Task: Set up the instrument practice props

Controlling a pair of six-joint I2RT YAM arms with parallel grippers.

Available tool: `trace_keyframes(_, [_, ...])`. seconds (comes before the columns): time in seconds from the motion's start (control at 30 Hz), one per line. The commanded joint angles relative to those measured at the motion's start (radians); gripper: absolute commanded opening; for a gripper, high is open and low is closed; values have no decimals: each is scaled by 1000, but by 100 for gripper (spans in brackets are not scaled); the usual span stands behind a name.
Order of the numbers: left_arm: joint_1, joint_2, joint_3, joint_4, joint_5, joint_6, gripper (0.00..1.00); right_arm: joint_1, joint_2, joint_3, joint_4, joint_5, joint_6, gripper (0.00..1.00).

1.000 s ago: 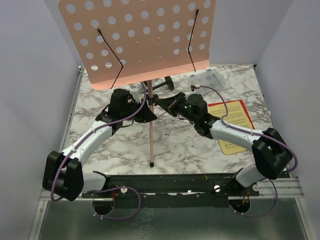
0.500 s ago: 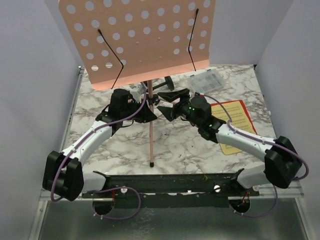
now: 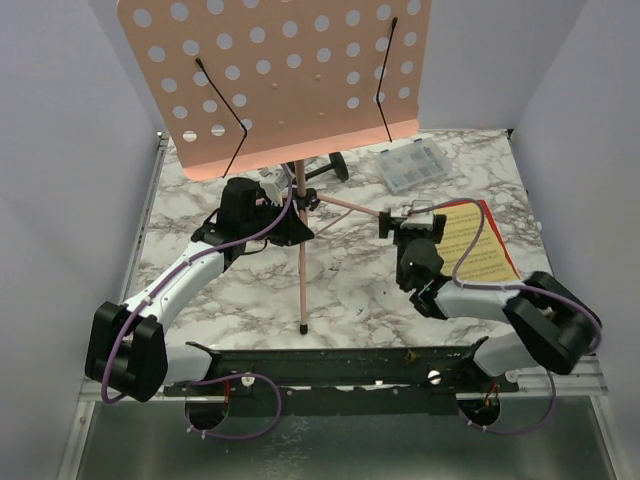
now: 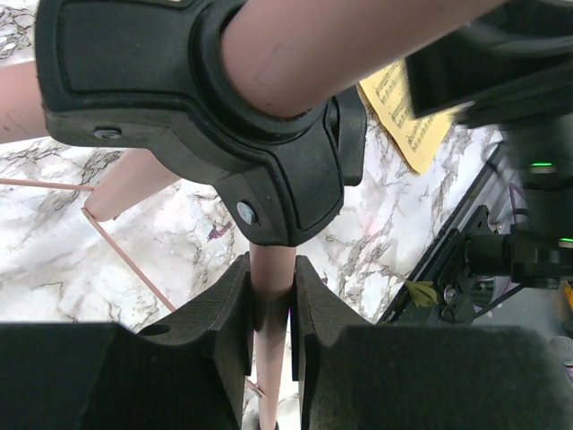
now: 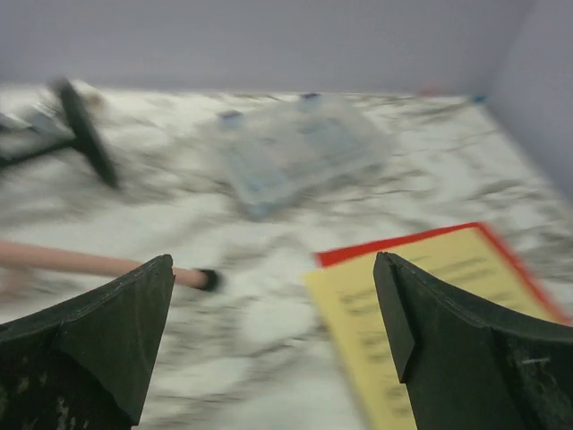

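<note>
The pink perforated music stand (image 3: 280, 80) stands at the back of the marble table, its thin legs spread from a black hub (image 4: 233, 134). My left gripper (image 4: 271, 269) is shut on a pink tube of the stand just under that hub, also seen from above (image 3: 290, 215). My right gripper (image 3: 410, 222) hangs open and empty between one leg's black-capped end (image 5: 208, 279) and the yellow sheet-music page (image 5: 439, 305), which lies on a red page (image 5: 403, 246). The pages (image 3: 480, 250) lie flat at the right. The black microphone's round base (image 3: 340, 165) shows behind the stand.
A clear plastic compartment box (image 3: 412, 165) sits at the back right, blurred in the right wrist view (image 5: 295, 152). Grey walls close in the table on three sides. A black rail (image 3: 350, 365) runs along the near edge, where the arms are mounted.
My right gripper has let go near the stand's hub, opened wide and drawn back to the right, beside the pages. The left gripper has kept its hold and place.
</note>
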Motion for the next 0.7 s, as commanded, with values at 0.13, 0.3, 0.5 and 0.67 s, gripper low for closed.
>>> trace_keyframes(0.13, [7, 31, -22, -96, -67, -2, 0, -235, 244, -85, 864, 390, -830, 100])
trace_keyframes(0.3, [7, 31, -21, -95, -66, -2, 0, -312, -60, 26, -472, 94, 139, 100])
trace_keyframes(0.5, [8, 24, -22, -96, -60, -5, 0, -937, -317, -121, -582, -854, 765, 100])
trace_keyframes(0.67, [9, 24, -23, -96, -57, -7, 0, -1049, -383, -86, -771, -789, 810, 100])
